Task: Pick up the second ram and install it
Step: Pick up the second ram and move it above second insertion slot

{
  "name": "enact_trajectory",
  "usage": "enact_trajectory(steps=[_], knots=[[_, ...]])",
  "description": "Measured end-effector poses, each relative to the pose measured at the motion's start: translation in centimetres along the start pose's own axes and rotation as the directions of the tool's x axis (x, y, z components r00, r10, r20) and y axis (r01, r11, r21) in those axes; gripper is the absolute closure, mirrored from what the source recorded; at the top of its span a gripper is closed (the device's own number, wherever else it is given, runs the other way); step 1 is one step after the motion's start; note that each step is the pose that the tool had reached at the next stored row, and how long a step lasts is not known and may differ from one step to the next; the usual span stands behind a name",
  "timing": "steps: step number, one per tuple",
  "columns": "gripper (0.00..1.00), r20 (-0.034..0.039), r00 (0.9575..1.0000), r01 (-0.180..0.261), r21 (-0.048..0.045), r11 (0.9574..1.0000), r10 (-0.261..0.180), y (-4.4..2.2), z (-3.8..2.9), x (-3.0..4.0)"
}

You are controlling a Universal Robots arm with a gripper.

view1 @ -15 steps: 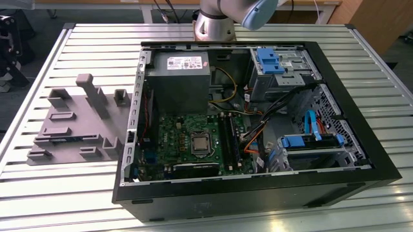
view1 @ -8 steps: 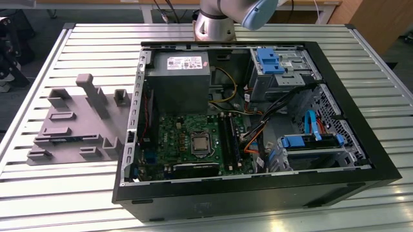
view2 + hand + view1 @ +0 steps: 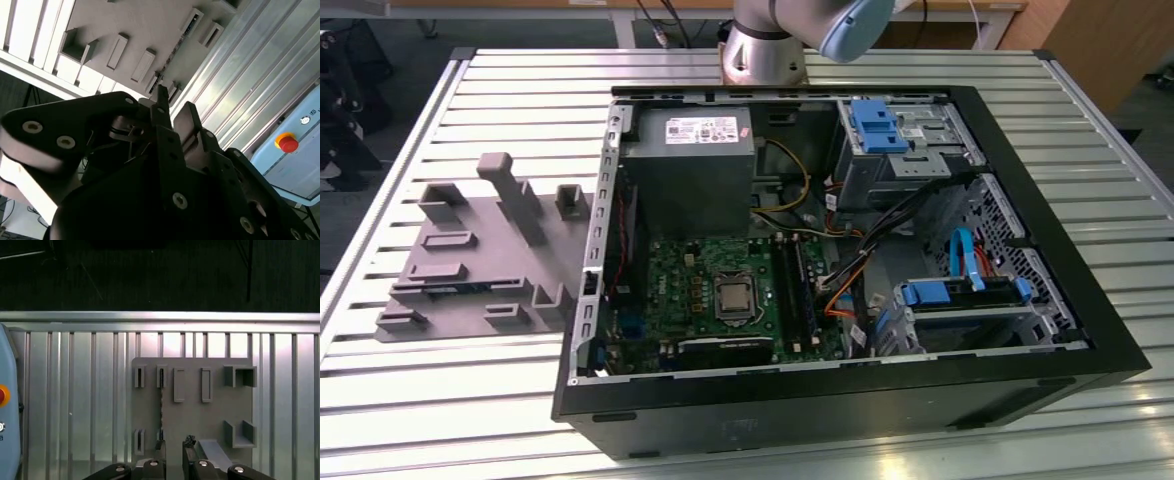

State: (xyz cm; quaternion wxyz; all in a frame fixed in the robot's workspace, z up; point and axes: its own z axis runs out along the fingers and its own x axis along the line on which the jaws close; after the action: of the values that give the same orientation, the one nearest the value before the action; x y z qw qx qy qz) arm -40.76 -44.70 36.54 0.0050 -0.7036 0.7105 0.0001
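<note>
Pincer (image 3: 174, 449) hovering over the grey holder tray (image 3: 200, 415) in the first wrist view, its 2 fingers spread apart and gripping nothing. The second ram (image 3: 161, 410) stands on edge in the tray's slots, near the fingertips. In the exterior view, the tray sits on the slatted tabletop (image 3: 454, 400), beside the open computer case (image 3: 854, 400).

A ribbed aluminium table (image 3: 454, 420) carries a grey holder tray (image 3: 500, 255) at the exterior view's left and an open black computer case (image 3: 854, 410) across centre and right.
</note>
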Motion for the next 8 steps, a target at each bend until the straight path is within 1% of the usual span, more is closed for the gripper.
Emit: enact_trajectory(steps=[1, 2, 4, 5, 6, 8], knots=[[0.68, 0.0001, 1.0000, 0.000, 0.0001, 1.0000, 0.000, 0.00, 0.01, 0.00], [0.68, 0.0001, 1.0000, 0.000, 0.0001, 1.0000, 0.000, 0.00, 0.01, 0.00], [0.56, 0.0001, 1.0000, 0.000, 0.0002, 1.0000, 0.000, 0.01, 0.08, 0.00], [0.56, 0.0001, 1.0000, -0.001, 0.0002, 1.0000, 0.001, 0.01, 0.16, 0.00], [0.50, 0.0001, 1.0000, -0.003, 0.0002, 1.0000, 0.003, 0.01, 0.27, 0.00], [0.50, 0.0000, 0.9999, -0.011, 0.0001, 0.9999, 0.011, 0.01, 0.55, 0.00]])
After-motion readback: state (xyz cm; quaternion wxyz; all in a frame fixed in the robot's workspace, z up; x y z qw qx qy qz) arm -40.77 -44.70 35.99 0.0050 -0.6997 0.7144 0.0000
